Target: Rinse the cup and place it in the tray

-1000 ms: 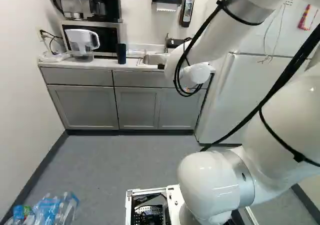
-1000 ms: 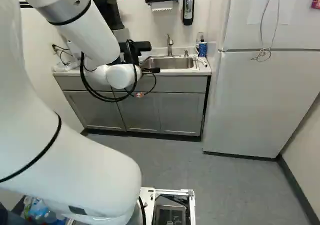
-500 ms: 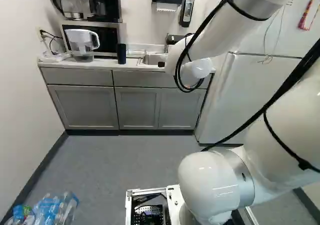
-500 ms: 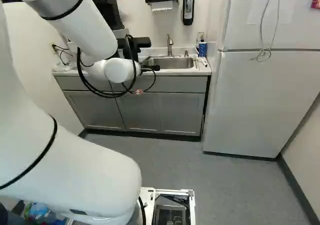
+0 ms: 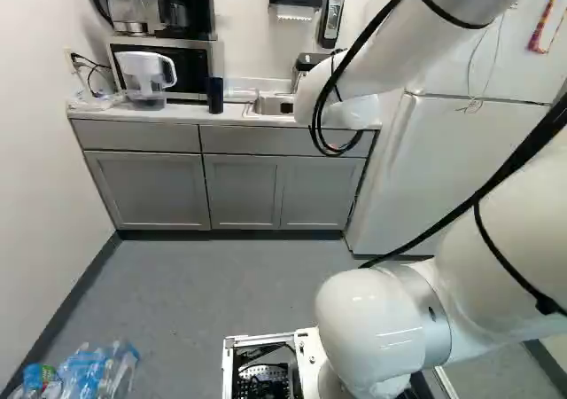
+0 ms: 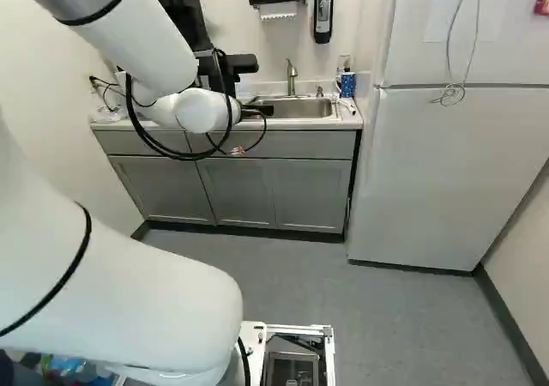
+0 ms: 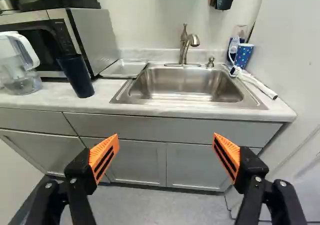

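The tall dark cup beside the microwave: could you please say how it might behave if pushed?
The cup is tall and narrow, so a push high up could well tip it. Its smooth, even wall suggests it is stiff but perhaps slippery. Being round, it would probably roll once down.

Sink (image 7: 190, 104): metal, brushed, with soft reflections in the basin. Faucet (image 7: 184, 47): metal, satin finish. Countertop (image 7: 102, 94): smooth, low sheen. Tray (image 7: 124, 69): smooth, slightly shiny; base material cannot be determined. Dark cup (image 7: 76, 76): smooth, matt. Microwave (image 7: 96, 37): satin metal side panel, glossy dark front. Pitcher (image 7: 21, 82): transparent plastic, smooth. Cabinets (image 7: 135, 160): smooth, matt painted appearance. Refrigerator (image 6: 455, 180): smooth, faint sheen. Arm (image 5: 365, 319): smooth, glossy white shell with a satin metallic collar. Jaws: matt black body; orange pads (image 7: 102, 152) ridged. Bottles (image 5: 89, 371): clear plastic, glossy, creased. Paper towel (image 5: 295, 12): soft, matt paper. Floor (image 5: 221, 284): matt, finely mottled.
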Robot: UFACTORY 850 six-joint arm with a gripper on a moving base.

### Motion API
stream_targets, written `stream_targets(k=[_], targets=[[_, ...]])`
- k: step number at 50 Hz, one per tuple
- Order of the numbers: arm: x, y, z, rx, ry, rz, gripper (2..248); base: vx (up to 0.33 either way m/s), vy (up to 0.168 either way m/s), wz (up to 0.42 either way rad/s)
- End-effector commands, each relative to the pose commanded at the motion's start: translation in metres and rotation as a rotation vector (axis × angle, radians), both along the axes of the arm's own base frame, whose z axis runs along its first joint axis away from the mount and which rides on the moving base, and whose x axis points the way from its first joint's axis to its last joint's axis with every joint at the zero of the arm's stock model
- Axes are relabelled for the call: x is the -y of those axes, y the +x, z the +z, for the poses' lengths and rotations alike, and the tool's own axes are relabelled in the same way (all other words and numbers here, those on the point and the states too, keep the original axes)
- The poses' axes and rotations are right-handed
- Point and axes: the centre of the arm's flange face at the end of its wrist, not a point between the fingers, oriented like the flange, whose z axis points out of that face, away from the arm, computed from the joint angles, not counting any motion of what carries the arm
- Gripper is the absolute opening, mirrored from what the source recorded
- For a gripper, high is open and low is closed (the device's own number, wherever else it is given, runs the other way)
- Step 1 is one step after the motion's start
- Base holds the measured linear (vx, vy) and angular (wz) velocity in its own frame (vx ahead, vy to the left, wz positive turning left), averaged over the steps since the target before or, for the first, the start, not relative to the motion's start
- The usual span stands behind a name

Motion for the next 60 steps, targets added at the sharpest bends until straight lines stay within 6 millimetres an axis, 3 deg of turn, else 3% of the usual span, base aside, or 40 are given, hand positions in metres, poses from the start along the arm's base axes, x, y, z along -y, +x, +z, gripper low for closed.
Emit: stream_targets(k=[60], targets=[[0.004,0.013,0.065,0.132,0.001,-0.011,247,0.0,0.0,0.0]])
